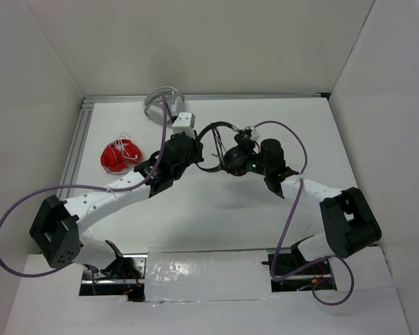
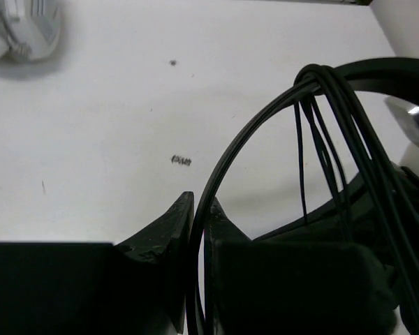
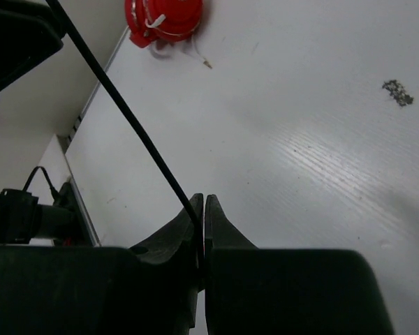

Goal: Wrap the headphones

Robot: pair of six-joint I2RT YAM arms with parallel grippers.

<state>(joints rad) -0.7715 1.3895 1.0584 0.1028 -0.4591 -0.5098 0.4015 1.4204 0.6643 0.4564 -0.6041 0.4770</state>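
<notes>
White table [image 1: 216,209], white walls [image 1: 195,42]; left gripper [image 2: 201,204] grips headphones [image 2: 318,75], right gripper [image 3: 201,202] pinches their cable [image 3: 126,115].

Red headphones [image 1: 121,155] left; white headphones [image 1: 160,105] far edge.

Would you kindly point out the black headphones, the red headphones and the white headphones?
black headphones [image 2: 321,80], left wrist view, on the cable wound over the headband.
red headphones [image 1: 119,157], top view, on the middle of the red bundle.
white headphones [image 2: 35,24], left wrist view, on the pale shell.
</notes>
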